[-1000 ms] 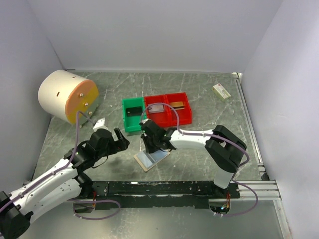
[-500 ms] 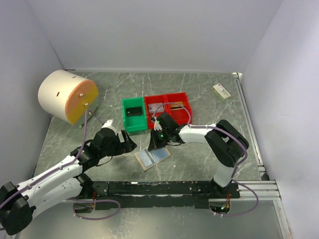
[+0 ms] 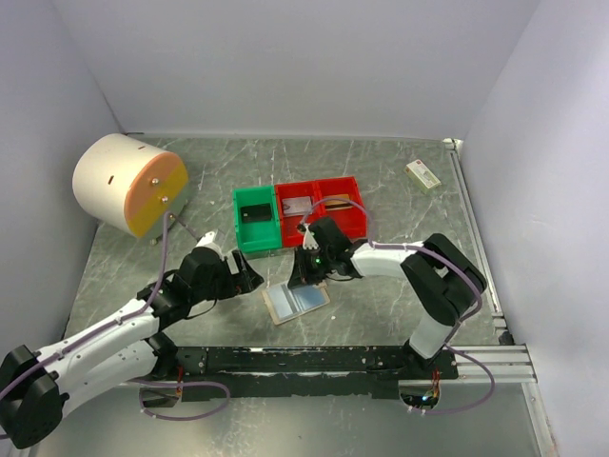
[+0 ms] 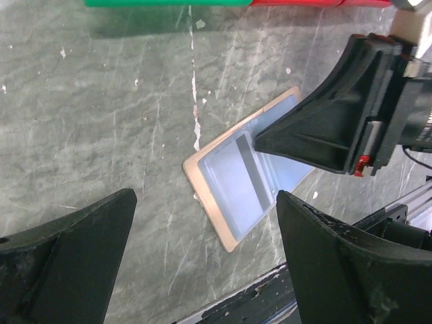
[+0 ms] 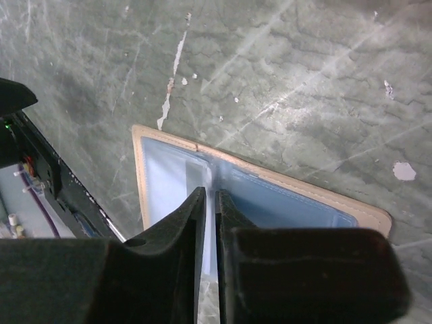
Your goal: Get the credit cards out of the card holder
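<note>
The card holder (image 3: 296,302) lies open and flat on the table, tan rim up and pale blue pockets showing (image 4: 229,182) (image 5: 169,182). My right gripper (image 3: 303,281) (image 5: 211,194) is shut, its tips just over the holder's middle fold, with no card visible between them. My left gripper (image 3: 252,278) (image 4: 204,196) stands wide open just left of the holder and holds nothing. A dark credit card (image 3: 255,213) lies in the green bin. A silver-grey one (image 3: 298,205) and a gold one (image 3: 338,200) lie in the red bins.
The green bin (image 3: 240,228) and the red bins (image 3: 324,228) stand side by side behind the holder. A white drum with an orange face (image 3: 124,183) sits at the far left. A small white-and-green box (image 3: 422,173) lies at the far right. The black rail (image 3: 314,360) runs along the near edge.
My left gripper has moved right, closer to the holder. The right gripper rose off the holder, shifted right and came back over its fold. The holder has slid slightly right.
</note>
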Available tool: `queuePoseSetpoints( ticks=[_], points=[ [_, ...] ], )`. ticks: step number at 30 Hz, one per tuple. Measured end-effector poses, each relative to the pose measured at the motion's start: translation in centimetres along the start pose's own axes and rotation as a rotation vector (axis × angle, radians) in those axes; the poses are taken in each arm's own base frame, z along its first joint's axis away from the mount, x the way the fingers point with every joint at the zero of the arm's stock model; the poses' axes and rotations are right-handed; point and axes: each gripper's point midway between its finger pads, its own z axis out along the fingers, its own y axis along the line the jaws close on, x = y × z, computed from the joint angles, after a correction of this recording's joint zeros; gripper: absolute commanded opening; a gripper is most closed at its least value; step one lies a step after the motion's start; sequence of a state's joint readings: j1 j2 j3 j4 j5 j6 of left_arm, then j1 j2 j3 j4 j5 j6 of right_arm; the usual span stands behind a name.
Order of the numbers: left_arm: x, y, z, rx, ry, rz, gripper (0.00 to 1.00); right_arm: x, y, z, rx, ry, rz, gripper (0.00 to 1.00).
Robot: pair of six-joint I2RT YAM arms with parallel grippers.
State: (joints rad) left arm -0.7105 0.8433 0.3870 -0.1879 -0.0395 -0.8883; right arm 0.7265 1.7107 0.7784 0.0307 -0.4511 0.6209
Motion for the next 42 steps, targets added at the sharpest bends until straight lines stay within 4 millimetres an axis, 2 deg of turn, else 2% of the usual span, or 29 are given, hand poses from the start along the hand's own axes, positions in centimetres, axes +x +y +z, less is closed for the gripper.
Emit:
queuePoseSetpoints(
  ticks=[2,6,13,18,23,29,36,42],
  points=[
    [0.3,0.3,-0.1,0.001,-0.001,-0.010,0.98,-0.2,0.0,-0.3,0.009,-0.009,-0.019,0.29],
    [0.4,0.4,-0.4,0.012,-0.012,-0.034,1.00,-0.5,0.0,-0.9,0.068,-0.024,-0.094,0.32],
    [0.3,1.0,-0.5,-0.015,-0.031,-0.072,1.00,-0.6,1.1,-0.9,0.202,-0.054,-0.242,0.49],
    [0.5,2.0,-0.5,-0.062,-0.029,-0.081,0.99,-0.6,0.8,-1.4,0.287,-0.083,-0.278,0.51],
    [0.4,2.5,-0.7,-0.085,-0.040,-0.089,0.99,-1.1,0.8,-1.6,0.334,-0.105,-0.301,0.56],
    [0.5,2.9,-0.8,-0.107,-0.044,-0.092,0.99,-0.7,0.8,-1.3,0.354,-0.095,-0.316,0.64],
    [0.4,3.4,-1.0,-0.134,-0.052,-0.099,0.99,0.0,0.7,-1.1,0.368,-0.076,-0.327,0.65],
    [-0.1,3.5,-1.4,-0.145,-0.074,-0.113,0.99,-0.4,1.3,-1.0,0.371,-0.080,-0.337,0.66]
  ],
)
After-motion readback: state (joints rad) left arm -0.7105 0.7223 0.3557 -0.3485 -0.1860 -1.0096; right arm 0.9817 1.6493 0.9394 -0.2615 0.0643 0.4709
